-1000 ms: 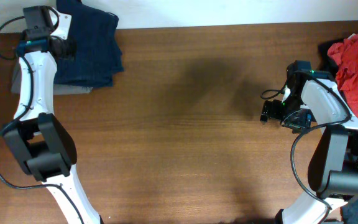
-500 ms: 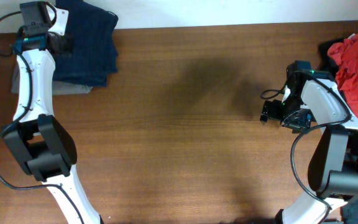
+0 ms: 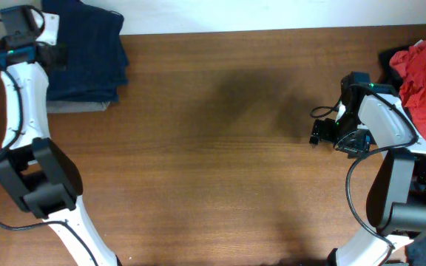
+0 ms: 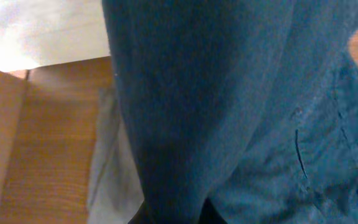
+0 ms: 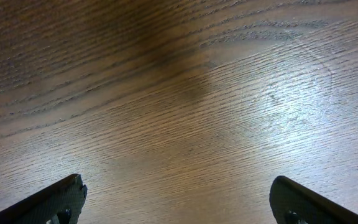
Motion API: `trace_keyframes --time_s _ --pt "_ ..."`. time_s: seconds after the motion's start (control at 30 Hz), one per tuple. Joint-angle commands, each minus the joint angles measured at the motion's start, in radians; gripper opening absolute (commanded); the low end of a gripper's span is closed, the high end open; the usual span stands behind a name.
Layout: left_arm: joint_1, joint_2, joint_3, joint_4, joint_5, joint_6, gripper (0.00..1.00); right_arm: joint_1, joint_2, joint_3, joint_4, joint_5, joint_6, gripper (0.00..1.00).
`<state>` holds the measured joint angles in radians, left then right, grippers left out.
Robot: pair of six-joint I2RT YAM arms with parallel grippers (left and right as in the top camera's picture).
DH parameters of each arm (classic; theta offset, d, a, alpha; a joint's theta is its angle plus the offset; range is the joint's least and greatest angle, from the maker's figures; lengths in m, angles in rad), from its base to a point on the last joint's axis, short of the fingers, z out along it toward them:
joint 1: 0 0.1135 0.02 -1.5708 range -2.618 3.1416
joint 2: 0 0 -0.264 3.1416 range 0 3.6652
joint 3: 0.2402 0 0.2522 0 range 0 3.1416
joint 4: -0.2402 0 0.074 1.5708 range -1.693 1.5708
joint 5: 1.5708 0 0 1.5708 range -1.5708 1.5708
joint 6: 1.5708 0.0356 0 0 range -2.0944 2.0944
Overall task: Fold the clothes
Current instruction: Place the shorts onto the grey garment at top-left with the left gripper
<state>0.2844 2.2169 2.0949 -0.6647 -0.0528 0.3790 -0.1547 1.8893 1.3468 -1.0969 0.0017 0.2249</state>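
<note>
"What is the bench point(image 3: 220, 185) like?"
"Brown wood, plain grain. A dim shadow point(image 3: 250, 96) lies mid-bench, and a pale sheen point(image 5: 291, 118) shows near its right end."
"Beyond its far edge?"
"A white strip point(image 3: 272, 13)."

The trousers point(image 3: 87, 55) lie atop another garment point(image 3: 80, 106) at the table's point(image 3: 213, 162) far left corner. More clothes point(image 3: 424, 70) sit far right.

My right gripper point(image 5: 178, 204) hangs over the brown wood-grain table point(image 5: 229, 93), its two dark fingertips point(image 5: 61, 198) spread wide apart. A dim shadow point(image 5: 160, 43) crosses the wood.
</note>
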Motion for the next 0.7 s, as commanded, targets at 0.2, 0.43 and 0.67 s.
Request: trace_keyframes --time_s 0.2,0.43,0.67 --pt "0.042 0.085 0.042 0.086 0.053 0.013 0.06 -0.003 -0.028 0.014 -0.003 -0.001 -0.007 0.99" --pt "0.046 0.156 0.042 0.193 0.001 0.012 0.06 -0.003 -0.028 0.014 -0.003 -0.001 -0.007 0.99" --pt "0.05 0.163 0.042 0.204 -0.088 0.012 0.06 -0.003 -0.028 0.014 -0.003 -0.001 -0.007 0.99"
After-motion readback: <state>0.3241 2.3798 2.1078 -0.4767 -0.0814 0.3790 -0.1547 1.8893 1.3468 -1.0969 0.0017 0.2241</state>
